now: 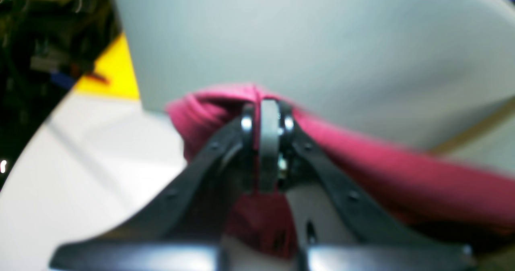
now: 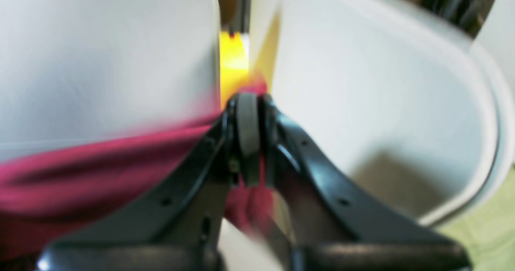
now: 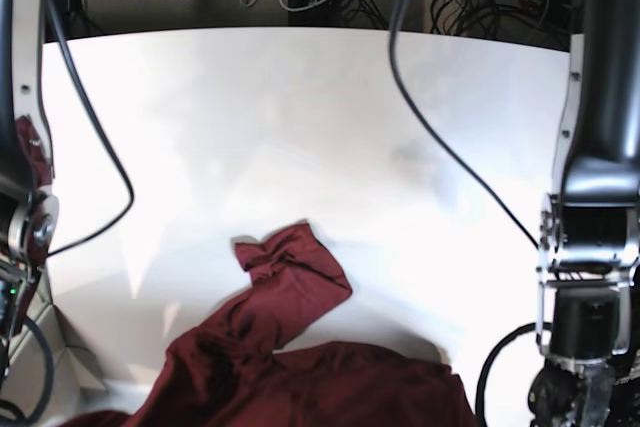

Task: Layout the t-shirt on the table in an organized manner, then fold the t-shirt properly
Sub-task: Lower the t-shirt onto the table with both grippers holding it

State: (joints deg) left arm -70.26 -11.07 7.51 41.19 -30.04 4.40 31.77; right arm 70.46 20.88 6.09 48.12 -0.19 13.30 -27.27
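Maroon t-shirt (image 3: 300, 367) hangs bunched over the white bench (image 3: 300, 127)'s near edge, pinched by both the left end effector (image 1: 266, 118) and right end effector (image 2: 247, 110), so the spreading step seemingly needs them drawing apart.

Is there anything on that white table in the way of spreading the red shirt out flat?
Nothing visible. The table beyond the t-shirt shows only bare white surface. Both the left gripper and right gripper are shut on the fabric.
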